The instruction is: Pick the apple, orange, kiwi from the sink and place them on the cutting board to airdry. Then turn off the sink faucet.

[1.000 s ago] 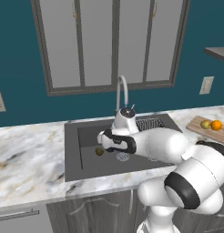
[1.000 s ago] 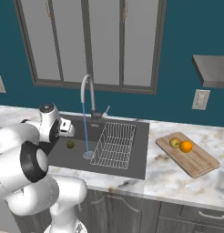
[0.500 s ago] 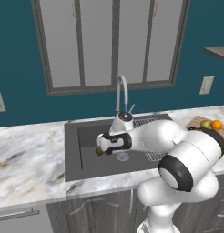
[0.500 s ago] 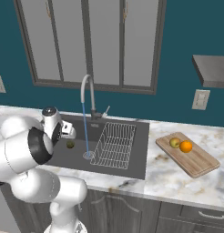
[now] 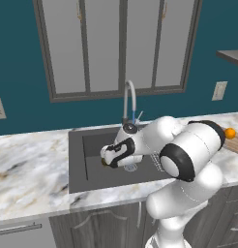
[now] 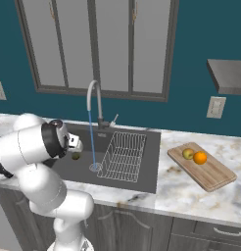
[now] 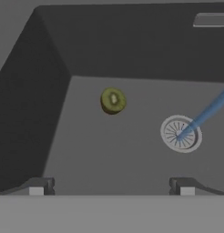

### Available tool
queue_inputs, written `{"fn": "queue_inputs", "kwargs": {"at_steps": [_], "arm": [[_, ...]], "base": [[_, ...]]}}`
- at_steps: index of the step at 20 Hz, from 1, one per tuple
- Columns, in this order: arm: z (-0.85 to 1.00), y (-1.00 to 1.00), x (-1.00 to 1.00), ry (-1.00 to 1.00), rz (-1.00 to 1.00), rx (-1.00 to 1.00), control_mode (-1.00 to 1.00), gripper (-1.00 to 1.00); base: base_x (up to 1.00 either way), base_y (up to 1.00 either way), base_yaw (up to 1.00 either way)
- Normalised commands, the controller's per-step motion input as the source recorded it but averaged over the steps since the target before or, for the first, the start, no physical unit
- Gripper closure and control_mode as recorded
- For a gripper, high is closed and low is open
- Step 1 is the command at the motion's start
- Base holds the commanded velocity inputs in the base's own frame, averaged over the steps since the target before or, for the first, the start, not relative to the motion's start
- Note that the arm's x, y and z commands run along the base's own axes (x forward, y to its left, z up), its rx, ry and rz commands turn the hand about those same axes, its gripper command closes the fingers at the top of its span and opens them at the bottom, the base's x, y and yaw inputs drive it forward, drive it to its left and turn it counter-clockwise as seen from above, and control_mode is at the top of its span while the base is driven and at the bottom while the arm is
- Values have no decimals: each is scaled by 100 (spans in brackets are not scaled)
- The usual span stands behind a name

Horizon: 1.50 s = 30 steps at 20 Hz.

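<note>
Spread wide and empty, the gripper [image 7: 111, 185] was poised inside the sink [image 7: 36, 113] above the kiwi [image 7: 113, 100] lying left of the drain [image 7: 180, 133], the last fruit judged outstanding, so a descent and closing were called for next.

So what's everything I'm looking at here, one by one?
kiwi: one, dark green-brown, on the sink floor, apart from the drain
apple: one, yellow-green, on the cutting board, beside the orange
orange: one, bright orange, on the cutting board
cutting board: one, light brown wood, on the counter beside the sink
sink: one, dark grey basin set in the counter
dish rack: one, wire, inside the sink
sink faucet: one, grey gooseneck, water running to the drain
counter: marble, white and brown
claw: one, open, over the sink floor short of the kiwi
</note>
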Motion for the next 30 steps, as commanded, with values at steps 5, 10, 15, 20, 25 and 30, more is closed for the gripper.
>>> {"fn": "queue_inputs", "kwargs": {"at_steps": [5,10,15,20,25,30], "arm": [[-17,6,16,0,0,0,-100,-100],[-21,10,24,1,0,0,-100,-100],[-20,8,28,0,0,0,-100,-100],[-18,13,28,1,0,0,-100,-100],[-21,14,21,0,0,0,-100,-100],[-25,14,25,1,0,0,-100,-100]], "base": [[0,0,0],[0,0,0],[0,0,0],[0,0,0],[0,0,0],[0,0,0]]}}
